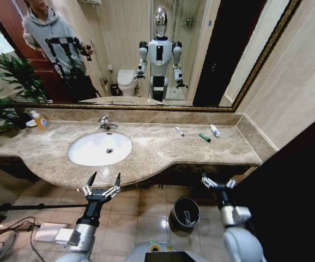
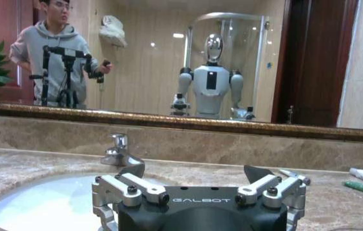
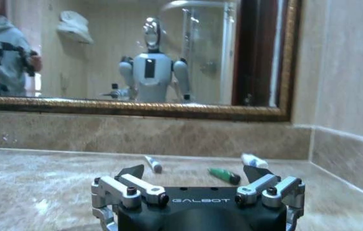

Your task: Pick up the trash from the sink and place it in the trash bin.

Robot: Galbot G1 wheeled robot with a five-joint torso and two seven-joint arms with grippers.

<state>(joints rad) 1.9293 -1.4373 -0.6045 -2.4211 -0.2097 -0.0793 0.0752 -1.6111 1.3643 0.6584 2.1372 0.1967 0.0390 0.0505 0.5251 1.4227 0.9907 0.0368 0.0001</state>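
Three bits of trash lie on the marble surface (image 1: pixel 163 150) to the right of the sink (image 1: pixel 100 148), none in the basin: a small white tube (image 1: pixel 179 131), a dark green tube (image 1: pixel 205 137) and a white-and-blue tube (image 1: pixel 214 130), near one another by the back wall. The right wrist view shows them straight ahead of the right hand (image 3: pixel 194 174); the left wrist view has them at its far edge, with the faucet (image 2: pixel 118 151) and basin ahead. From the head, the trash bin (image 1: pixel 184 214) stands on the tiled floor below the surface's edge, between the arms. The left hand (image 1: pixel 103 179) hangs released, fingers spread, before the sink; the right hand (image 1: pixel 218 182) is likewise released, in front of the surface's right end, above its height.
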